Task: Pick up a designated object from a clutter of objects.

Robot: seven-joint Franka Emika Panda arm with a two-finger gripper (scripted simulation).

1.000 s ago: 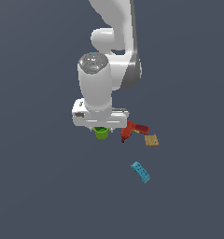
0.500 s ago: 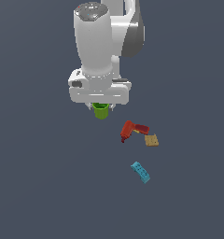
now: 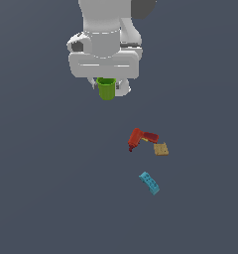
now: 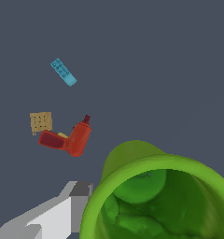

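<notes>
The bright green cup (image 3: 106, 89) hangs under the white hand, held in my gripper (image 3: 107, 85) well above the grey floor. In the wrist view the cup's hollow mouth (image 4: 160, 200) fills the near corner, with one grey-tipped finger (image 4: 76, 193) pressed at its rim. The other finger is hidden behind the cup. The rest of the clutter lies on the floor below, apart from the cup: a red drill-shaped toy (image 3: 140, 139), a tan square cracker-like piece (image 3: 161, 149) and a light blue studded block (image 3: 149, 182).
The drill toy (image 4: 69, 138), the tan piece (image 4: 41, 122) and the blue block (image 4: 63, 72) lie on a plain dark grey floor (image 3: 51, 188). The drill toy and the tan piece lie close together; the blue block lies apart from them.
The gripper has risen steadily with the green cup in it, away from the floor items. The drill toy, tan piece and blue block have not moved.
</notes>
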